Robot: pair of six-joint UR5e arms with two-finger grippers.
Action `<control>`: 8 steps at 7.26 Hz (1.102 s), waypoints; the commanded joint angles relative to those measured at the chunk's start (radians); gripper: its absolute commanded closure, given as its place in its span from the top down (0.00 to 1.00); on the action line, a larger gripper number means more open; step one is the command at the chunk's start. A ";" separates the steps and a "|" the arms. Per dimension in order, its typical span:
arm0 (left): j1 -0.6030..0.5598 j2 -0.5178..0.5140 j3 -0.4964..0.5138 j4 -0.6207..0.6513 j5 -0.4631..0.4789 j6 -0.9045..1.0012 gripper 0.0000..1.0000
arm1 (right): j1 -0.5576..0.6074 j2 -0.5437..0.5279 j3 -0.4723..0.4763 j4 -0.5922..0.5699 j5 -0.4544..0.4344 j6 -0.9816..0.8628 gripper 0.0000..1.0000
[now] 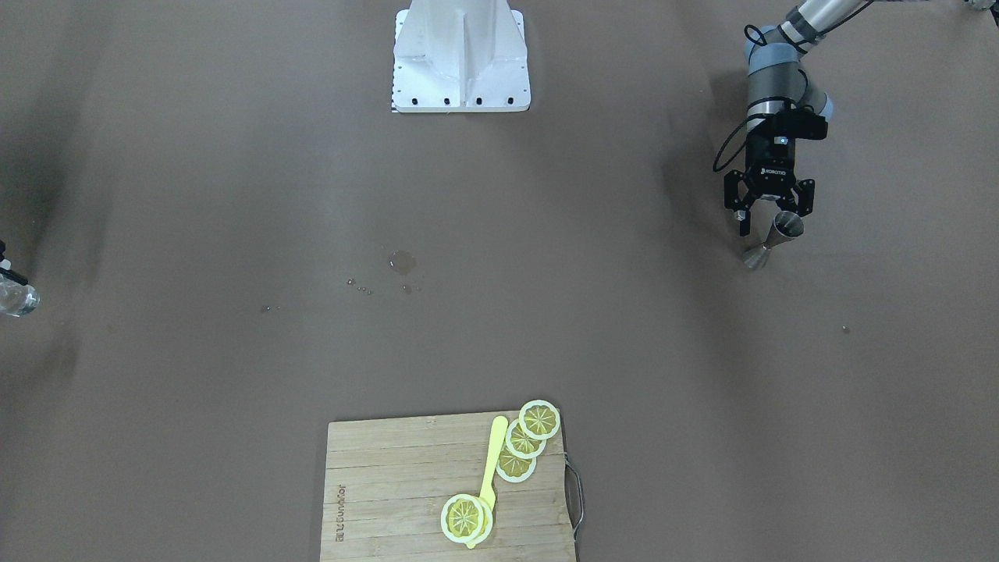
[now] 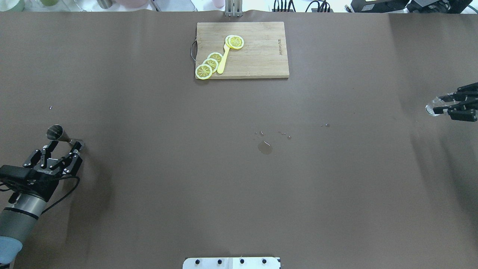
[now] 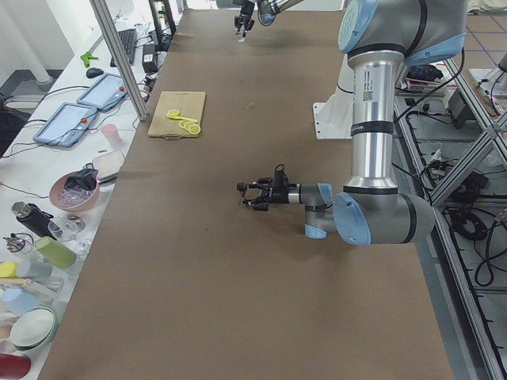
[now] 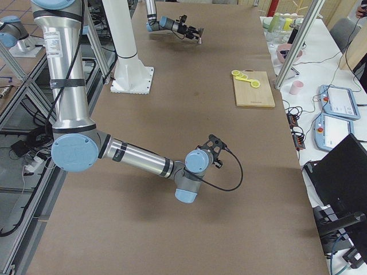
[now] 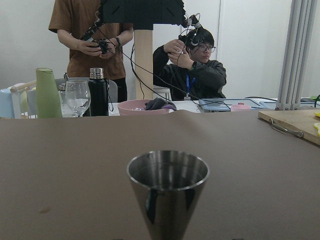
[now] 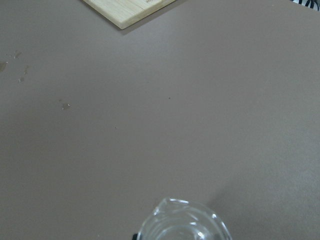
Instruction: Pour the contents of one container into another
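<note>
Overhead view, table read as a clock. Jigger [image 2: 62, 137] stands upright on the table [image 2: 149, 194] at the 9 o'clock edge, wide mouth up, probably so that whatever is in it stays put; contents not visible. Left gripper [image 2: 62, 150] lies low and level just at its 6 o'clock side, jaws apart and not touching it. That looks like a side-on approach meant to straddle the narrow waist. The left wrist view has the cone dead centre, so the aim seems good. At the 3 o'clock edge the right gripper [image 2: 442, 104] appears clamped on the glass cup [image 2: 432, 109], rim facing up, ready to receive. The two vessels are well apart, so both must travel inward. Small puddle [image 2: 265, 148] near centre; cutting board [image 2: 257, 56] with lemon slices [image 2: 204, 71] at 12 o'clock, out of the way.
</note>
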 commanded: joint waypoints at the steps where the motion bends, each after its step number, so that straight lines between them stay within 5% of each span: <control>1: -0.012 -0.006 0.002 0.002 0.000 -0.002 0.79 | -0.011 0.041 0.023 -0.023 -0.006 -0.007 0.00; 5: -0.037 -0.034 0.033 0.002 0.000 -0.002 0.83 | -0.041 0.103 0.039 -0.066 -0.020 -0.048 0.00; 8: -0.042 -0.035 0.036 0.004 -0.001 -0.016 0.76 | -0.045 0.208 0.059 -0.266 -0.019 -0.141 0.00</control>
